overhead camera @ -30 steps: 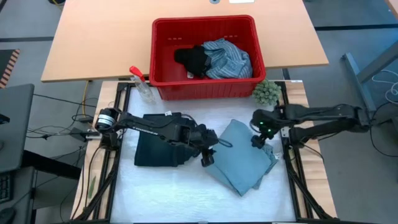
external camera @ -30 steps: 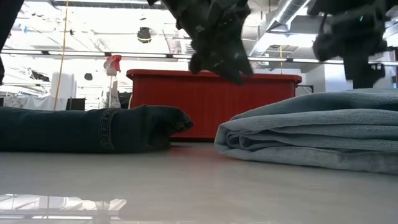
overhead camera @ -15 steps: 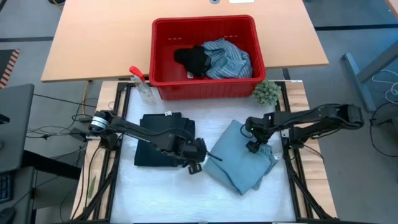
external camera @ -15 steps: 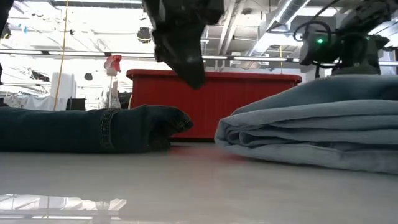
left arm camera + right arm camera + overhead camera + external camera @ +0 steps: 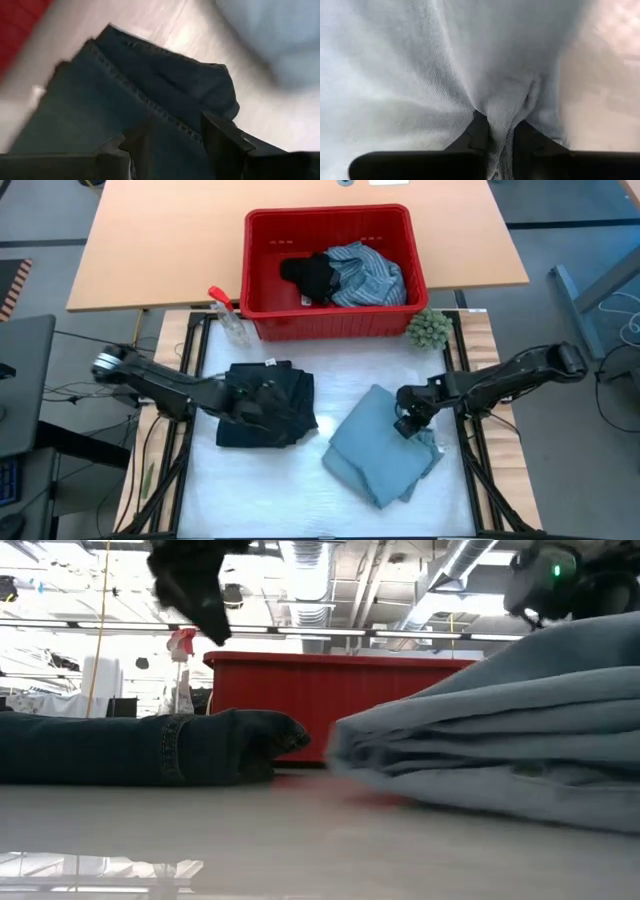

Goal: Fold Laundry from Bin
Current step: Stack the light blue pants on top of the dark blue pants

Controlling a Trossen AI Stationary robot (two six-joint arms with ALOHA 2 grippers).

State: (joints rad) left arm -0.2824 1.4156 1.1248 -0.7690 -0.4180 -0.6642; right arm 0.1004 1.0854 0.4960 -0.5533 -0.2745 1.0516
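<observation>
Jaws pinching jeans, white table

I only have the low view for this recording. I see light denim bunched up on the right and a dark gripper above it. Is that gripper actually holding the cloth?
Observer: Yes. The right wrist view shows the right gripper shut on a pinched ridge of the light blue jeans.
Operator: And the gripper at the upper left of my view?
Observer: That is the left gripper, fingers apart and holding nothing, above the dark jeans.
Operator: Anything left in the red bin?
Observer: From above, the bin holds a striped shirt and a black piece.
</observation>
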